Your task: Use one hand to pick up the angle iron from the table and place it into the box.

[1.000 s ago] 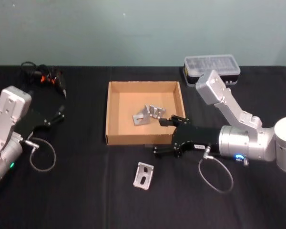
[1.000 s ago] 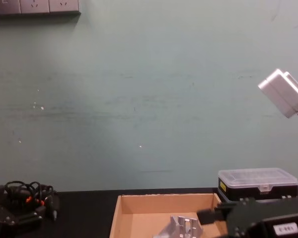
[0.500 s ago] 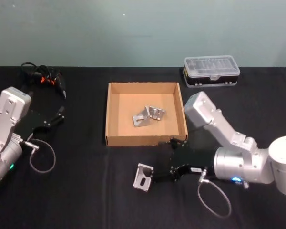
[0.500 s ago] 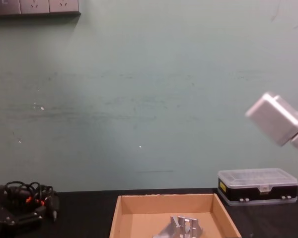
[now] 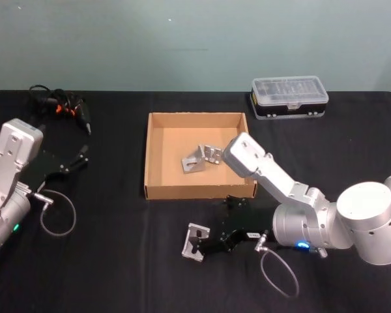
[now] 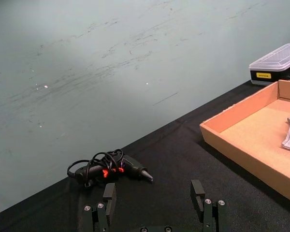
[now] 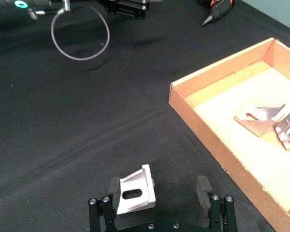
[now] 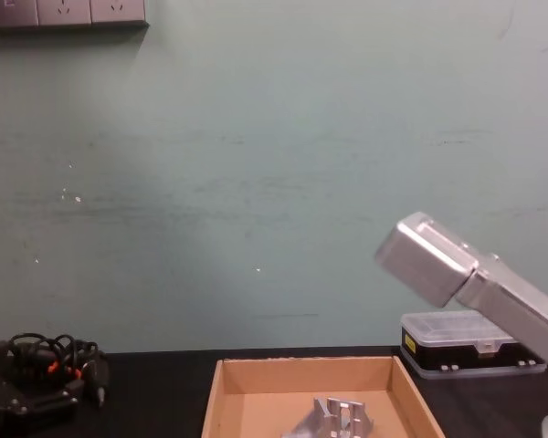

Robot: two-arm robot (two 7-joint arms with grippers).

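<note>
Table (image 5: 117, 274) black. Box (image 5: 146, 156) mid-table. My right claw (image 7: 157, 186) low at box's 6 o'clock, released, fingers spread. Angle iron (image 7: 135, 195) flat on table between my fingers, close against one. My left claw (image 6: 153, 189) released, at box's 9 o'clock.

You'll see a clear-lidded case (image 5: 289, 96) at the back right. A tangle of black cables (image 5: 58, 107) lies back left.
</note>
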